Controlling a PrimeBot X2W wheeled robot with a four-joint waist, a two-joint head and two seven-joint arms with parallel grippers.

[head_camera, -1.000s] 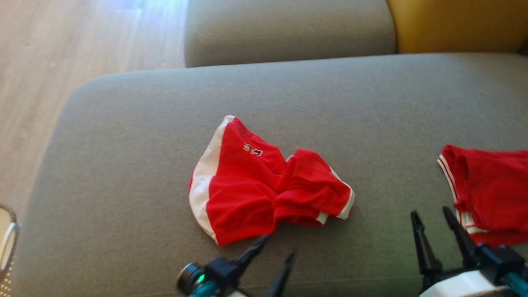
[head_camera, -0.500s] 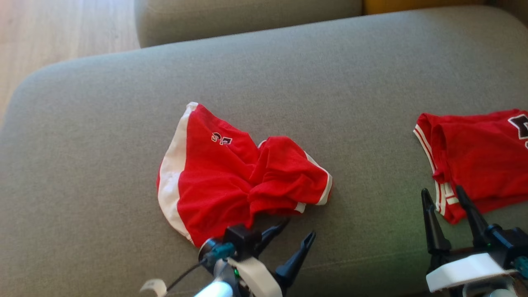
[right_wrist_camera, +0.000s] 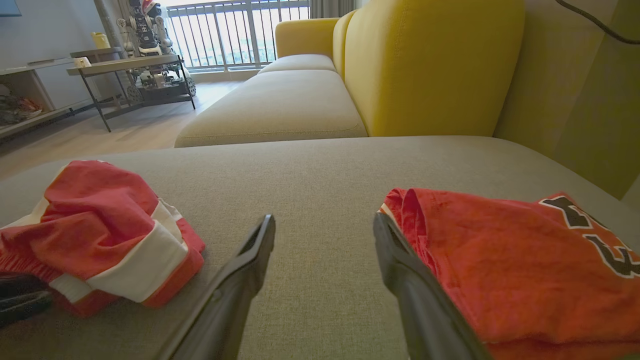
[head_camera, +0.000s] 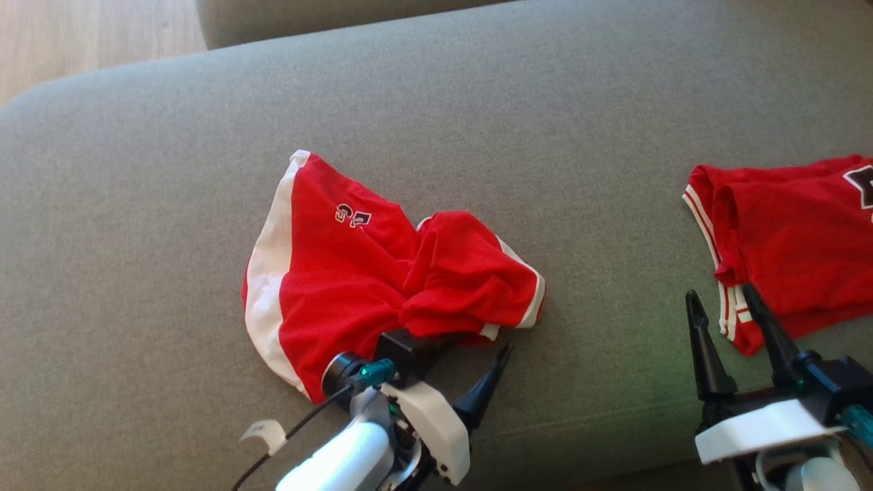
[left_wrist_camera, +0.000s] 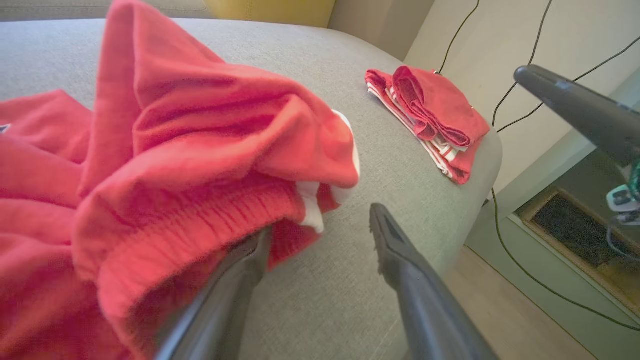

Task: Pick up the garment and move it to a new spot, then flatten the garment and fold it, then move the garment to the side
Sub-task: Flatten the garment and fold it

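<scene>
Crumpled red shorts point(head_camera: 354, 286) mid-frame on a grey sofa point(head_camera: 136, 204).
The left end effector point(head_camera: 474, 344), lower centre, has jaws spread, one finger hidden at the shorts' lower hem, the other beside it over bare cushion; the right end effector point(head_camera: 720, 293), lower right, stands spread too, just beside a folded red jersey point(head_camera: 798, 245).

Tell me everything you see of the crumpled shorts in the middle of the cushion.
The shorts are red, soft cloth with white side panels and a small number print. They lie crumpled on the grey cushion, ribbed waistband toward the open left hand: one finger is tucked under that edge, the other is clear of the cloth.
</scene>
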